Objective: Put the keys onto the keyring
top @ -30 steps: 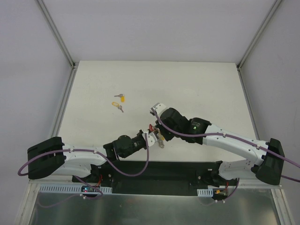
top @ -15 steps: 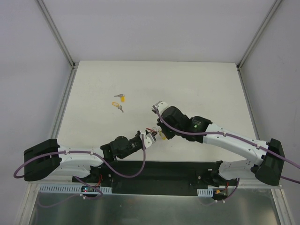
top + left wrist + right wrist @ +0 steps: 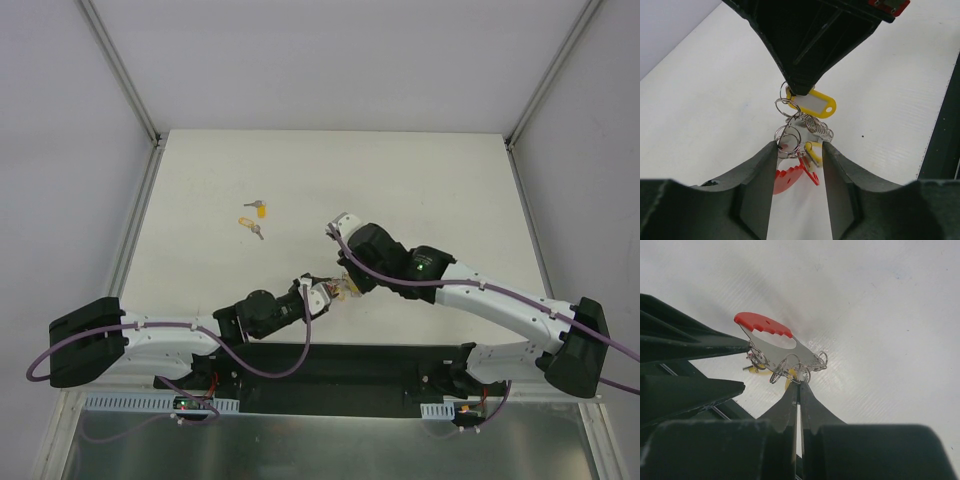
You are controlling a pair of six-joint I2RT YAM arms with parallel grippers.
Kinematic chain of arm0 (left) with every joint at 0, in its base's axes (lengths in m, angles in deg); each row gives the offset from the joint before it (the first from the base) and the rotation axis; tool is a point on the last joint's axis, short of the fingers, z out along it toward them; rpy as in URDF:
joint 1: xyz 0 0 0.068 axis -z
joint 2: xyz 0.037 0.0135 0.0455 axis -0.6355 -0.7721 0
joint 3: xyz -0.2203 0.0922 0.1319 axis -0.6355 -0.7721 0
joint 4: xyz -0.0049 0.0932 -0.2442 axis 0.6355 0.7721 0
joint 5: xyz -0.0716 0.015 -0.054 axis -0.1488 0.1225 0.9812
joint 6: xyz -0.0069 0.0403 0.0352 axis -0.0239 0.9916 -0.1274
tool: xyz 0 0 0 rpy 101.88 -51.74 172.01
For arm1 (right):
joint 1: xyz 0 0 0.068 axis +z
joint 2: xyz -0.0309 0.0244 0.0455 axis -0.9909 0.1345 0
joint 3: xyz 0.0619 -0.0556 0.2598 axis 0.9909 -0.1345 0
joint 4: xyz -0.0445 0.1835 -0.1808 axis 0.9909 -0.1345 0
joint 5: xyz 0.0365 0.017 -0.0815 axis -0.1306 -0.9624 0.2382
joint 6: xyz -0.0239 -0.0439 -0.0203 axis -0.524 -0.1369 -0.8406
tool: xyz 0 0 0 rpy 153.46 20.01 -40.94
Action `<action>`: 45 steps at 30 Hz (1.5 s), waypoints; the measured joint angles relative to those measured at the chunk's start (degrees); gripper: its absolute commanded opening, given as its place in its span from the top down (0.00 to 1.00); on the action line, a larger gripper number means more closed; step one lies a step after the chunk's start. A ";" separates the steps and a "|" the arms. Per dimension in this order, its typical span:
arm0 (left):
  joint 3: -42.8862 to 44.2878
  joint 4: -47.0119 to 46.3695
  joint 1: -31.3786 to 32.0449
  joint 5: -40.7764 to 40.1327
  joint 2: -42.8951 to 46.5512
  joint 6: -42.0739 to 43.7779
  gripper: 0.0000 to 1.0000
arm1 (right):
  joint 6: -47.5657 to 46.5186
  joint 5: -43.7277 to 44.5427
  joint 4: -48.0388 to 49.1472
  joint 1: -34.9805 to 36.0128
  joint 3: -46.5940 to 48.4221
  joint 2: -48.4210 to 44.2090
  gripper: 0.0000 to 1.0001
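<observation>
The right gripper [image 3: 799,386] is closed tight, its fingertips pinching a small wire ring on the keyring [image 3: 763,325], which is held well above the counter [image 3: 420,180] near its front edge, between the two arms. In the right wrist view the keyring's long axis runs from upper left to lower right, with the red ribbed arc along its upper-left end and several wire rings bunched at the end nearest the fingertips. In the left wrist view the bunch hangs down from the right gripper's tip, with a yellow-headed key [image 3: 816,106] lying crosswise just under that tip and the red end lowest. The left gripper [image 3: 799,145] is partly open, one finger on each side of the red end and the lower rings; I cannot tell whether either finger touches them. Two more keys lie well apart from this on the far left of the counter: one [image 3: 261,209] with its blade pointing left, the other [image 3: 251,224] with its blade pointing right and toward the arms
</observation>
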State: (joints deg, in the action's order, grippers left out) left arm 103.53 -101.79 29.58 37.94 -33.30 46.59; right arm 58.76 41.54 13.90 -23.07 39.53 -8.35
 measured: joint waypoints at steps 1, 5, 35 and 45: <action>0.28 0.70 0.00 0.00 0.04 -0.17 0.56 | -0.28 0.04 0.02 0.15 0.00 -0.04 0.99; 2.49 3.80 0.00 -0.28 0.04 -0.63 0.53 | -1.14 0.11 0.07 0.85 0.00 -0.07 0.99; 5.31 10.40 0.00 -3.08 1.49 -7.76 0.52 | 0.57 2.29 0.00 4.31 0.00 -0.04 0.99; 5.33 10.69 0.00 -3.48 0.66 -7.80 0.65 | 1.46 2.82 0.02 5.20 0.00 0.28 0.99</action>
State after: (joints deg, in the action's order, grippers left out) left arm 108.87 -91.10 29.58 34.47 -32.65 38.79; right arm 60.23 44.36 13.92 -17.87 39.53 -8.07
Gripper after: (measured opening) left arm 0.413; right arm 0.018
